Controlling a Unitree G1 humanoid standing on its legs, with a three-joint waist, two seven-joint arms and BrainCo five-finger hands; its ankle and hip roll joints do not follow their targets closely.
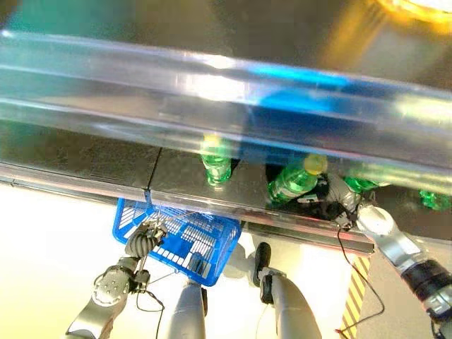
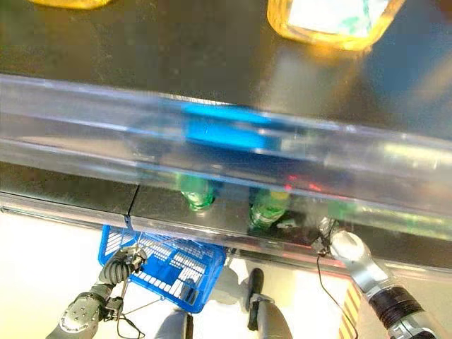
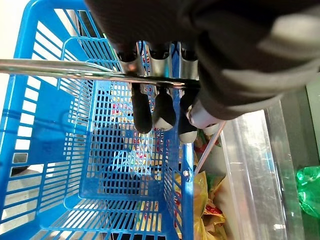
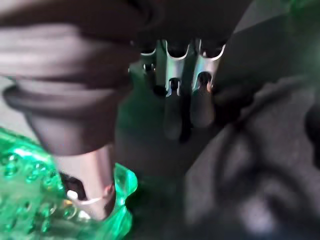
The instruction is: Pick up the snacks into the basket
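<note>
Your left hand is curled around the basket handle; your right hand has relaxed fingers, thumb touching a green bottle.

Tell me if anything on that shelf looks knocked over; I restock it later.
Yes. One green bottle lies tilted on the dark shelf beside the right hand, while another green bottle nearby stands upright. Left hand holds the basket handle.
</note>
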